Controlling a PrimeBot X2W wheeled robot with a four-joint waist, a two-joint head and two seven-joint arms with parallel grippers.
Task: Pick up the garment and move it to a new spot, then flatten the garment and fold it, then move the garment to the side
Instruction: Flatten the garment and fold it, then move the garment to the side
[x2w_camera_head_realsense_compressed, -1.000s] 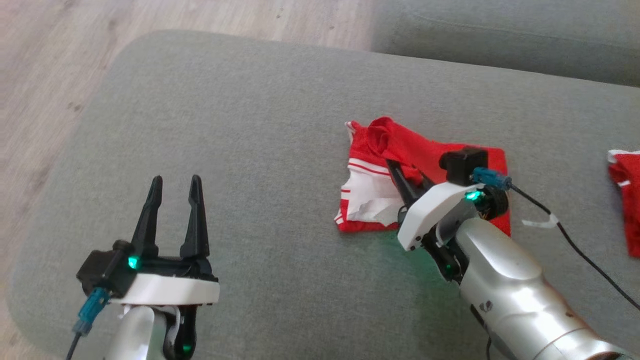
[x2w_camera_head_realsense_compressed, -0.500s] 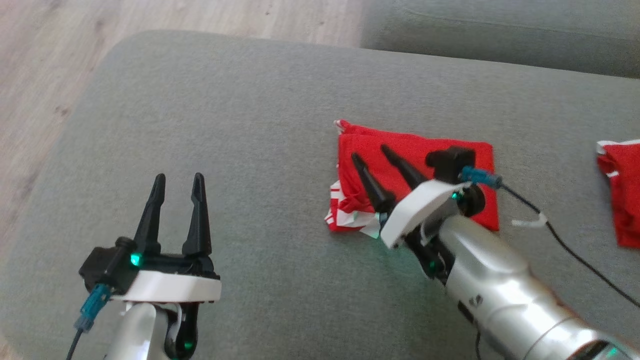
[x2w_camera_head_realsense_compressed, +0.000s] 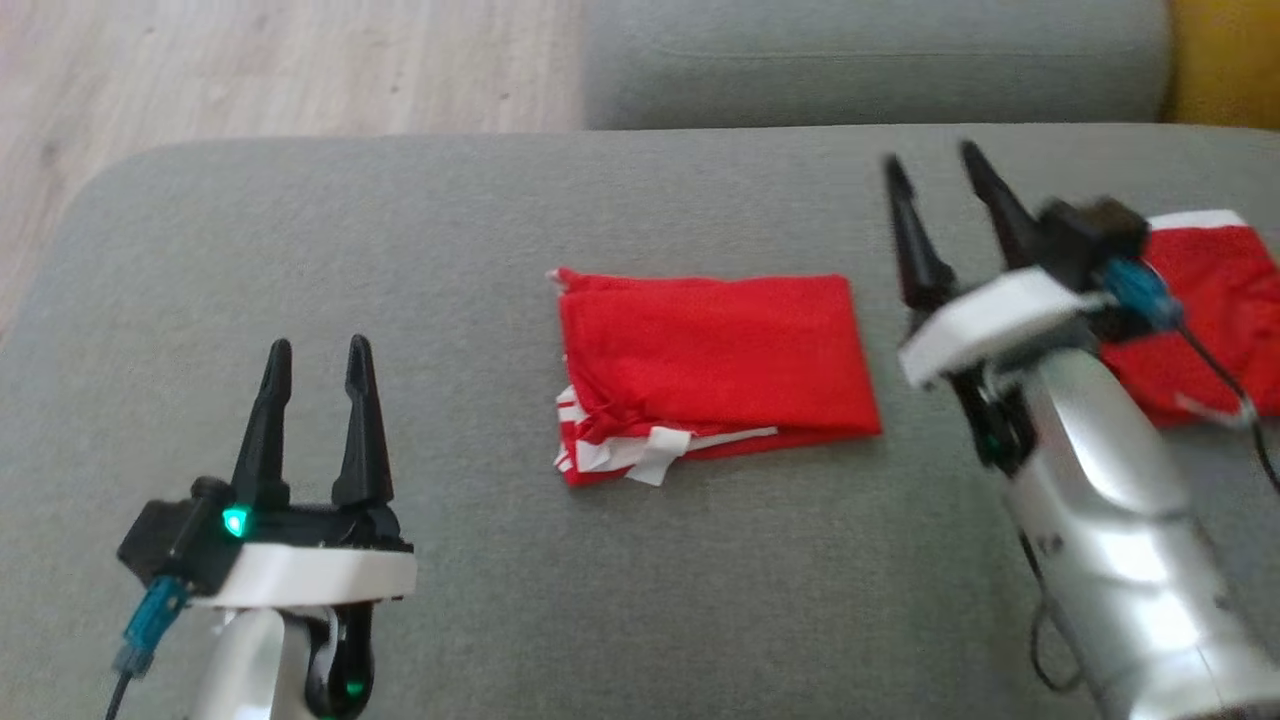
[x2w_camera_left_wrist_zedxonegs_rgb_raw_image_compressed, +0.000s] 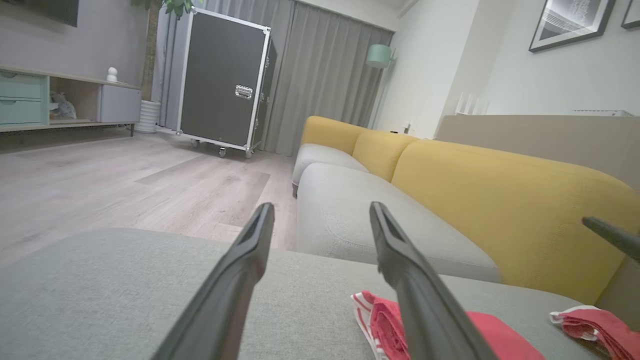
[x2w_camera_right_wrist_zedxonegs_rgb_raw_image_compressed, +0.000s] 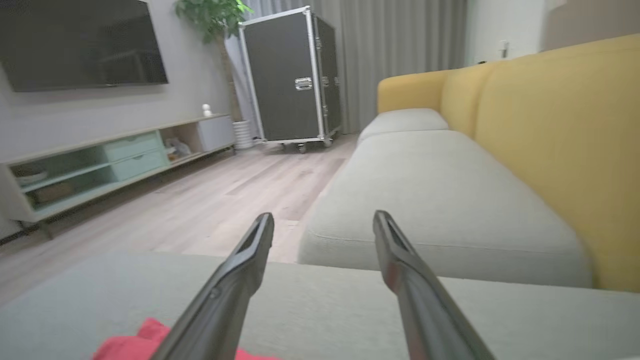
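The red garment (x2w_camera_head_realsense_compressed: 715, 350) lies folded in a flat rectangle on the grey cushion (x2w_camera_head_realsense_compressed: 480, 220), with white striped cloth showing along its near left edge. My right gripper (x2w_camera_head_realsense_compressed: 938, 172) is lifted clear to the garment's right, open, with nothing between its fingers. At the lower left my left gripper (x2w_camera_head_realsense_compressed: 315, 352) stands open and empty, well apart from the garment. In the left wrist view the garment (x2w_camera_left_wrist_zedxonegs_rgb_raw_image_compressed: 385, 317) lies behind the right finger. Its red edge (x2w_camera_right_wrist_zedxonegs_rgb_raw_image_compressed: 145, 335) shows low in the right wrist view.
A second red and white garment (x2w_camera_head_realsense_compressed: 1215, 290) lies at the right, partly behind my right wrist. A grey seat cushion (x2w_camera_head_realsense_compressed: 870, 60) and a yellow backrest (x2w_camera_head_realsense_compressed: 1225, 60) lie beyond. Wooden floor (x2w_camera_head_realsense_compressed: 250, 70) runs along the far left edge.
My right gripper opened, let go of the garment's folded-over part and pulled back to the right and up. The garment now lies folded flat. The head camera has turned.
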